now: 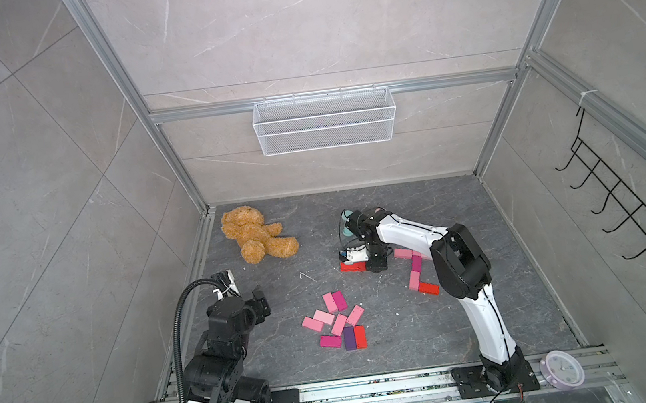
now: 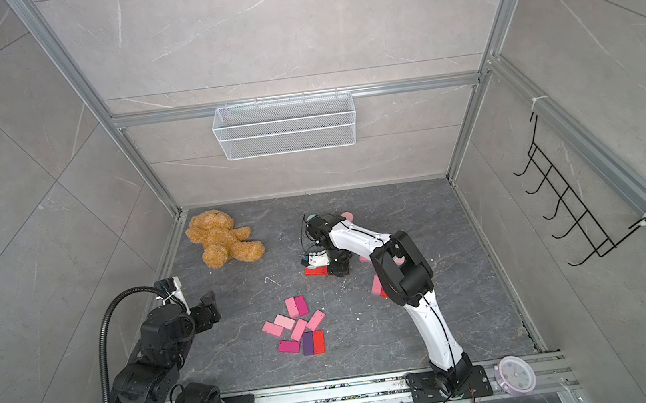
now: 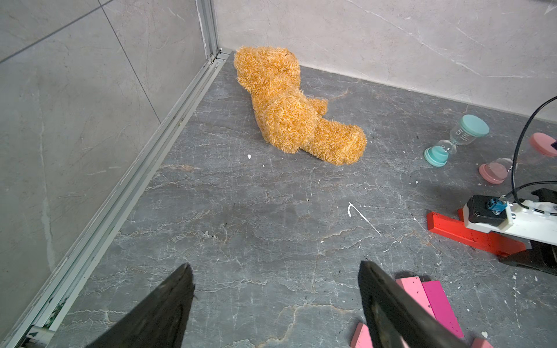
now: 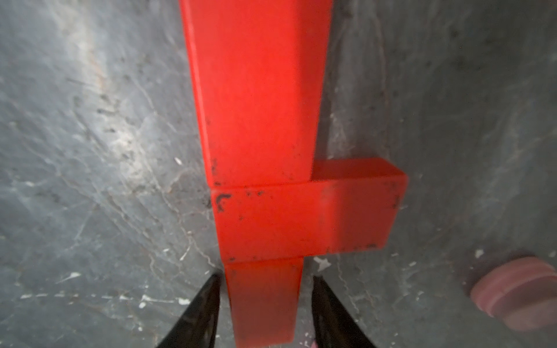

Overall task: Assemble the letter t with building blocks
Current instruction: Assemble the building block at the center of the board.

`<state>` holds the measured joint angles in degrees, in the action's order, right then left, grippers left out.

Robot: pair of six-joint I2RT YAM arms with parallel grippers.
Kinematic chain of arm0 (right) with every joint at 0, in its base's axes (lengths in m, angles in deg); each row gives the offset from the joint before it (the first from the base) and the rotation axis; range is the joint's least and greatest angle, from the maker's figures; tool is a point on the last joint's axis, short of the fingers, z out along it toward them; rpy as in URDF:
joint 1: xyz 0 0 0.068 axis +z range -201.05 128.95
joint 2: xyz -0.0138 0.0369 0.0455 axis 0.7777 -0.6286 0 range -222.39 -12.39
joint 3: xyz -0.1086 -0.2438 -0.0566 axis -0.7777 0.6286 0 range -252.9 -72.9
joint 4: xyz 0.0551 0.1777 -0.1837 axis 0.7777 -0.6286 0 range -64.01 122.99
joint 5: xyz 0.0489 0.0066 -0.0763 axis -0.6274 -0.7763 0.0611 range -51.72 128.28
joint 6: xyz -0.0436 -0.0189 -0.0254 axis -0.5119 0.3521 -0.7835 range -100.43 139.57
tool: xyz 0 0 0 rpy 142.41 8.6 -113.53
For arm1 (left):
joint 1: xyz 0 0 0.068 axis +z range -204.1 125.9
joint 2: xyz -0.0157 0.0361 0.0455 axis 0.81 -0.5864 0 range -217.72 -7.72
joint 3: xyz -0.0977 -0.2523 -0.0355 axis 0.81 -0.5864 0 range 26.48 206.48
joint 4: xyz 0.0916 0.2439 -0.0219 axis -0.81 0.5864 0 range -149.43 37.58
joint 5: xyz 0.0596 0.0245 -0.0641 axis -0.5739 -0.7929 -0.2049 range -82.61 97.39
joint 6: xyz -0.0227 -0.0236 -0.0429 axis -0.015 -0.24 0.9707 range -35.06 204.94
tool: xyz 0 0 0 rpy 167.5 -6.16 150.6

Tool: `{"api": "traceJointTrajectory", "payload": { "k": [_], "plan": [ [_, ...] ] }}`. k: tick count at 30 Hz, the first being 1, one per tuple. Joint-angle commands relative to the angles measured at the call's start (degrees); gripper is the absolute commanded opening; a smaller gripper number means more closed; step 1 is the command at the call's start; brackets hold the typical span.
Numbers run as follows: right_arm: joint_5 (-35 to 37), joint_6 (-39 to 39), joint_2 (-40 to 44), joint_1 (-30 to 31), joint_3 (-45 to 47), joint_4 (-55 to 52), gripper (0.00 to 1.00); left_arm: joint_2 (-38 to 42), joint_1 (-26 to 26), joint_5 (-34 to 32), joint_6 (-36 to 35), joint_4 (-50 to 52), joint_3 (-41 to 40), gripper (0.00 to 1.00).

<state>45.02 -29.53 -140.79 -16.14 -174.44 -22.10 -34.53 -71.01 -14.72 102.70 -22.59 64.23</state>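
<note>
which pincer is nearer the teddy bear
Left. The left pincer hovers open just in front of the teddy bear; the right pincer is farther off, straddling a red block.

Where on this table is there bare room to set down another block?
Bare table lies between the teddy bear, the left end effector and the loose block pile. Another patch runs along the front right, between the right arm and the right wall. Crowded: around the red blocks at the right end effector, and the pink row beneath that arm.
</note>
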Motion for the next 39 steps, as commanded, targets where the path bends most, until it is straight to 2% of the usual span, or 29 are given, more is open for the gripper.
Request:
{"api": "traceJointTrajectory", "payload": {
  "k": [1, 10, 14, 19, 30, 33, 34, 35, 38, 39],
  "plan": [
    [-0.7, 0.7, -0.8, -0.2, 0.3, -0.1, 0.56, 0.4, -0.2, -0.1, -1.0, -1.2, 0.1, 0.88],
    [-7.7, 2.8, 2.3, -2.7, -2.7, -1.3, 0.59, 0.2, -0.2, -0.1, -0.9, -1.4, 0.1, 0.88],
    [-10.6, 3.4, 4.8, -3.8, -3.3, -1.2, 0.64, 0.0, -0.3, 0.0, -0.6, -1.5, 0.1, 0.88],
    [-11.2, 3.7, 8.1, -4.8, -3.3, -1.1, 0.64, -0.3, -0.3, 0.2, -0.5, -2.0, 0.1, 0.88],
    [-14.6, 4.9, 22.5, -5.5, -2.9, 2.4, 0.64, -1.1, -0.2, -0.2, -0.1, -1.9, 0.3, 0.88],
    [-15.7, 7.6, 25.8, -7.0, -2.2, 7.7, 0.75, -1.1, -0.3, -0.4, 0.1, -1.9, 0.1, 0.88],
    [-16.4, 9.0, 26.8, -7.6, -2.0, 9.4, 0.83, -1.1, -0.2, -0.4, 0.2, -2.0, 0.2, 0.88],
    [-17.4, 11.2, 27.8, -8.6, -1.7, 11.6, 0.99, -1.1, -0.2, -0.5, 0.2, -2.0, 0.2, 0.88],
    [-18.4, 25.6, 29.7, -11.8, -0.5, 18.3, 1.0, -1.3, -0.2, -0.7, 0.4, -2.0, 0.1, 0.88],
    [-21.0, 28.4, 28.9, -12.8, -2.5, 16.5, 1.0, -1.4, -0.2, -0.9, 0.5, -2.2, 0.1, 0.88]
  ]
}}
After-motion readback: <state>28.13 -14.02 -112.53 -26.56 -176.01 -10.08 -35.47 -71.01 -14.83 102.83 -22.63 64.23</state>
